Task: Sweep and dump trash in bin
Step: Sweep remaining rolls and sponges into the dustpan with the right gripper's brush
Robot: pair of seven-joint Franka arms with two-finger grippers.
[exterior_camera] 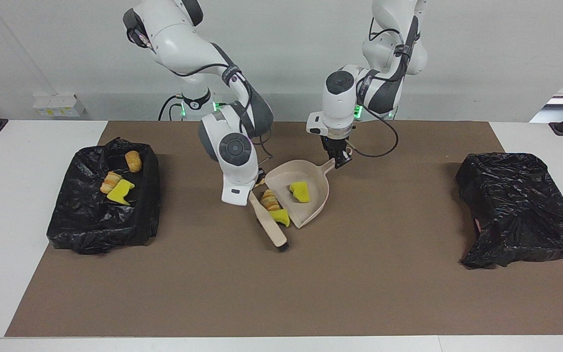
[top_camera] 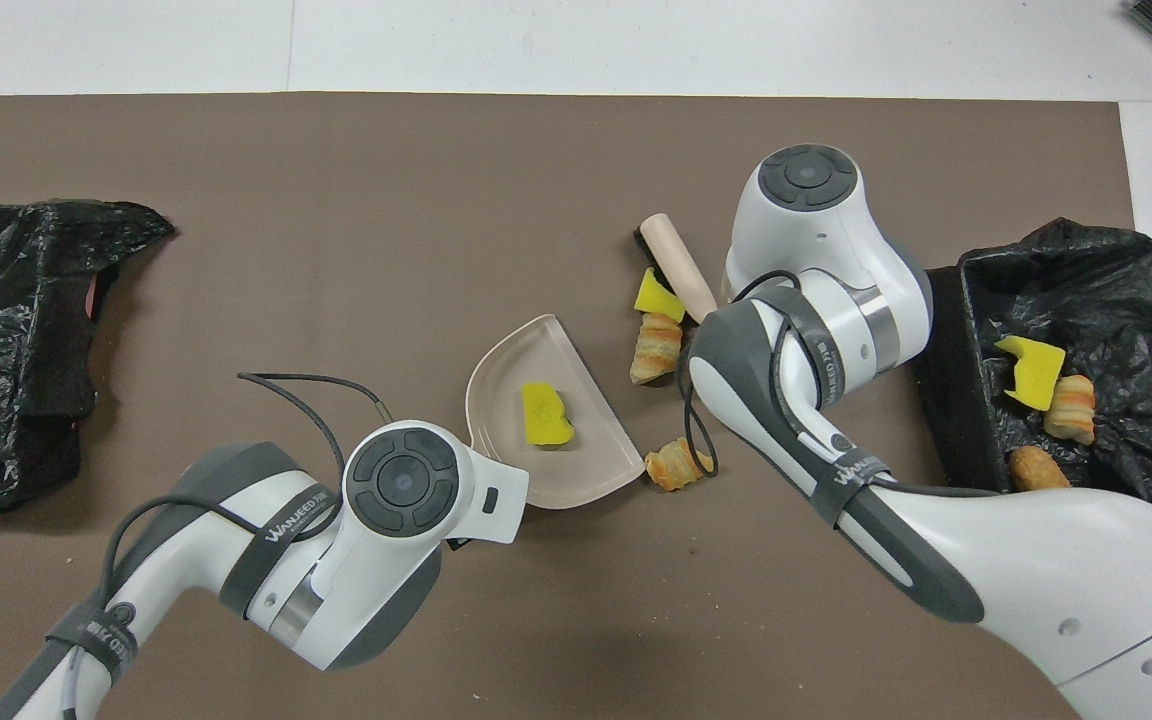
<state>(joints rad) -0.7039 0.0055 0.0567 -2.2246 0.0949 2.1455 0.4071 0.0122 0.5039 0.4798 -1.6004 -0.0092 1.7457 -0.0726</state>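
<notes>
My left gripper (exterior_camera: 338, 159) is shut on the handle of the beige dustpan (exterior_camera: 286, 179), which rests on the mat with a yellow chunk (exterior_camera: 300, 191) of trash in it. My right gripper (exterior_camera: 257, 188) is shut on the beige brush (exterior_camera: 270, 226). The brush presses a croissant (exterior_camera: 270, 199) and another yellow chunk (exterior_camera: 280, 217) against the dustpan's open edge. A second croissant (top_camera: 676, 466) lies at the dustpan's (top_camera: 516, 372) corner nearer the robots. The bin (exterior_camera: 91, 230), lined with a black bag, sits at the right arm's end and holds more trash.
A second black bag (exterior_camera: 521, 210) lies crumpled at the left arm's end of the brown mat. The left arm's cable (top_camera: 306, 385) loops over the mat beside the dustpan.
</notes>
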